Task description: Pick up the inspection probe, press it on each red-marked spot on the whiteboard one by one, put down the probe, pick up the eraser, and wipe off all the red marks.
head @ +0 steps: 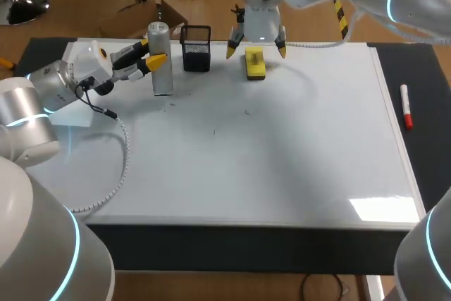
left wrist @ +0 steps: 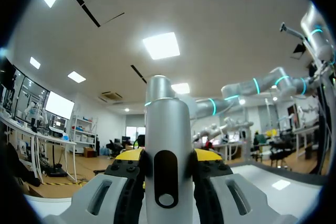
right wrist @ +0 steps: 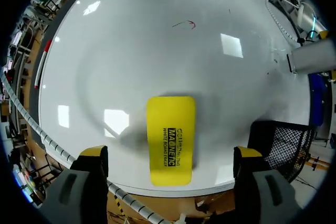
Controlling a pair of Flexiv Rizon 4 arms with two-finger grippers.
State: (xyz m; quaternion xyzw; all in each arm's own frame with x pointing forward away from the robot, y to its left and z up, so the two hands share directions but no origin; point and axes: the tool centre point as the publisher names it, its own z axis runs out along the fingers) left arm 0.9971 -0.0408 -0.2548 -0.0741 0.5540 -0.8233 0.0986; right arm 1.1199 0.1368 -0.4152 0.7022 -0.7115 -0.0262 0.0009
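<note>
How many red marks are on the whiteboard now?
2: a curved red mark ahead of the yellow block eraser, a small mark beyond it. Fainter ones may be hidden.

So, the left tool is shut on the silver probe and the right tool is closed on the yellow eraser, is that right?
Not quite: the right tool is open above the yellow eraser, not gripping it, as the right wrist view shows. The left tool is indeed shut on the silver probe.
</note>
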